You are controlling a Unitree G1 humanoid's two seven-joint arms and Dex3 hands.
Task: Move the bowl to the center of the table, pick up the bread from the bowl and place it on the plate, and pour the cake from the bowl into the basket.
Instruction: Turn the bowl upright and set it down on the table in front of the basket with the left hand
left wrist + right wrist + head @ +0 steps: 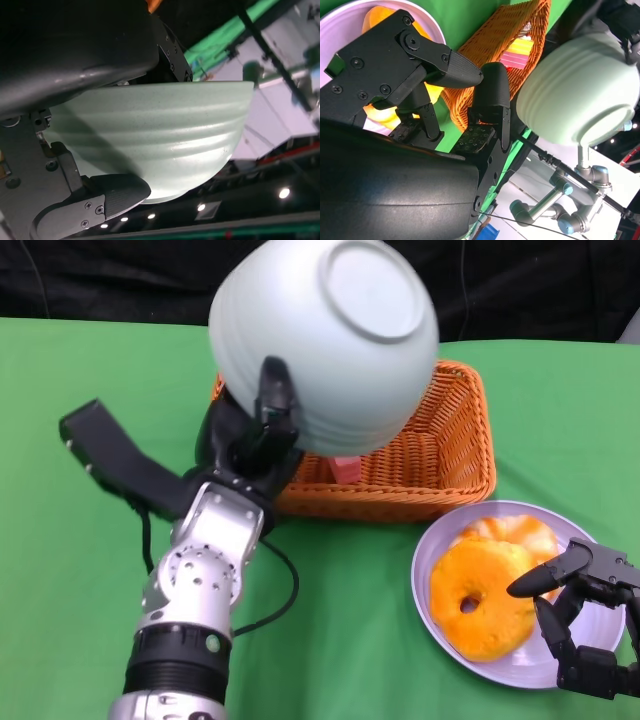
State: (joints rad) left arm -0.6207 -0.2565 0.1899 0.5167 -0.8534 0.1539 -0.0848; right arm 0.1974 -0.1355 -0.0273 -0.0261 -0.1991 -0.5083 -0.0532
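In the head view, the left robot hand point(255, 430) grasps the pale green bowl point(325, 340) by its rim and holds it upturned, base toward the camera, above the orange basket point(440, 465). A pink piece of cake point(346, 469) lies inside the basket beneath the bowl. The bread point(482, 597) rests on the lilac plate point(432, 585) on the green counter point(360, 640), just in front of the basket. The right robot hand point(583, 625) hovers at the plate's near edge, its fingers closed and holding nothing.

The right wrist view shows the closed fingers point(490, 97) over the plate point(437, 32), with the basket point(495, 35) and the tipped bowl point(580, 92) beyond.

The left wrist view shows the bowl's ribbed wall point(165, 130) clamped by the fingers point(112, 192).
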